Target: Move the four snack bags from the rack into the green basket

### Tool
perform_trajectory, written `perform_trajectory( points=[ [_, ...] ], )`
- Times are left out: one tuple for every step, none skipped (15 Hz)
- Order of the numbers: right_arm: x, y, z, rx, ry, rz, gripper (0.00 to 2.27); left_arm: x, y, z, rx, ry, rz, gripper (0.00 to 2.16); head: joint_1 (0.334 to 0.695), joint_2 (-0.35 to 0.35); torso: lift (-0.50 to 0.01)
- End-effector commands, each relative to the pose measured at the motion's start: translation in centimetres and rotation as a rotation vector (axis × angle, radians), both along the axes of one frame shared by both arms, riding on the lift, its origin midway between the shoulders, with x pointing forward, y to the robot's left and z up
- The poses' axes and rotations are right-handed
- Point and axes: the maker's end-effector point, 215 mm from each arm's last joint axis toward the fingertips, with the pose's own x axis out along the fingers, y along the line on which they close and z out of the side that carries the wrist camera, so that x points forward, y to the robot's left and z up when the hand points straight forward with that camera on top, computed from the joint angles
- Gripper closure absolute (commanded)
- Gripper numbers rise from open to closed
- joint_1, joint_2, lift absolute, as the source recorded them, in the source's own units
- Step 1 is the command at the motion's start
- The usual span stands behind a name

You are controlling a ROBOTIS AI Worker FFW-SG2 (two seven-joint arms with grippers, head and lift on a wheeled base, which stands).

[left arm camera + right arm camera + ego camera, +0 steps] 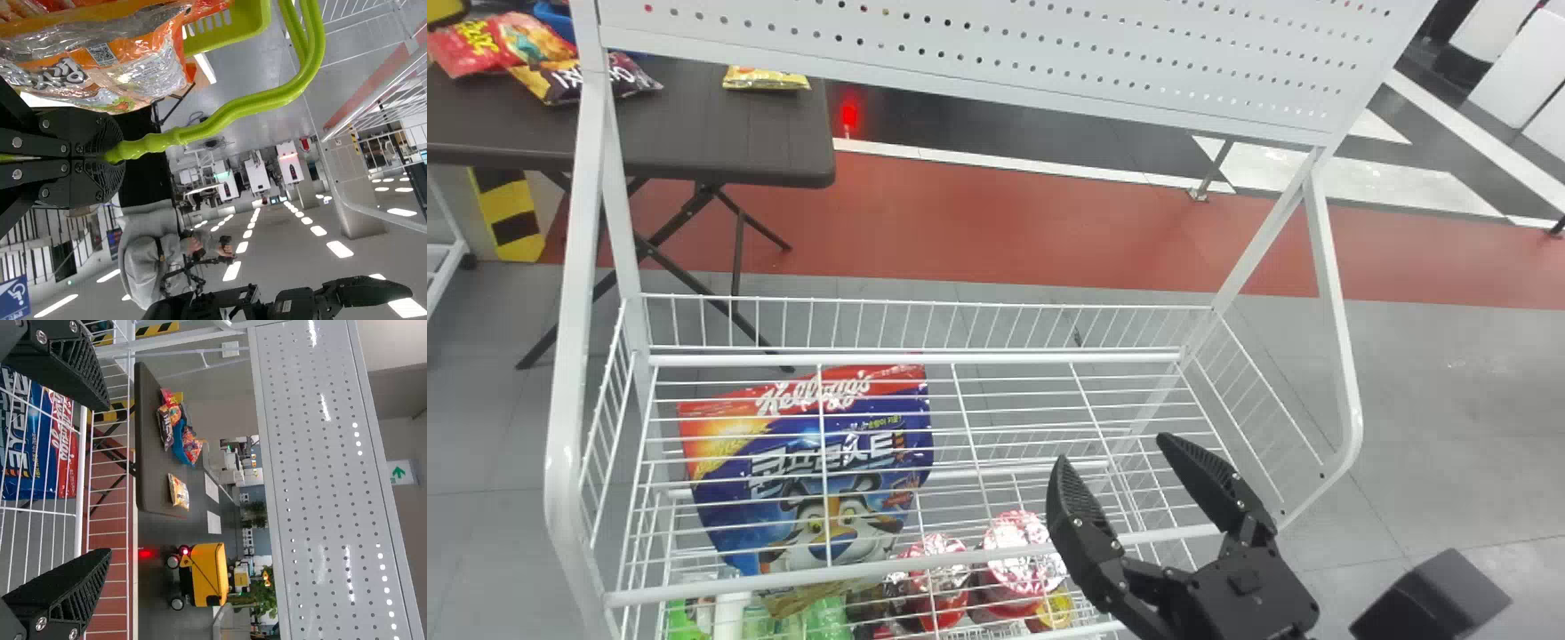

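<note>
The right claw (1112,447) — spread wide, 0 items held — hangs above the rack's (694,590) near edge, while the nearer left claw (113,157) grips the handle (270,99) of the green basket (240,27) below it.

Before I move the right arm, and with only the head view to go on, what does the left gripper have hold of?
Observer: The left gripper is closed on the green basket's handle.
Operator: Good. Has the green basket got anything in it?
Observer: Yes, packaged snacks; an orange and silver bag overlaps the rim of the green basket in the left wrist view. I can't tell how many are in there.
Operator: And on the floor past the rack, anything near the dark table?
Observer: The right wrist view has a yellow wheeled machine standing beyond the dark table.
</note>
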Motion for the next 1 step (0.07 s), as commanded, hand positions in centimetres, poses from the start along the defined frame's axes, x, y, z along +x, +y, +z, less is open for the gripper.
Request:
perform_trajectory(
  points=[
    [0.0, 0.02, 0.08, 0.001, -0.003, 0.0, 0.04, 0.01, 0.0, 0.04, 0.0, 0.0, 0.0, 1.87, 0.695, -0.35, 0.0]
  ],
)
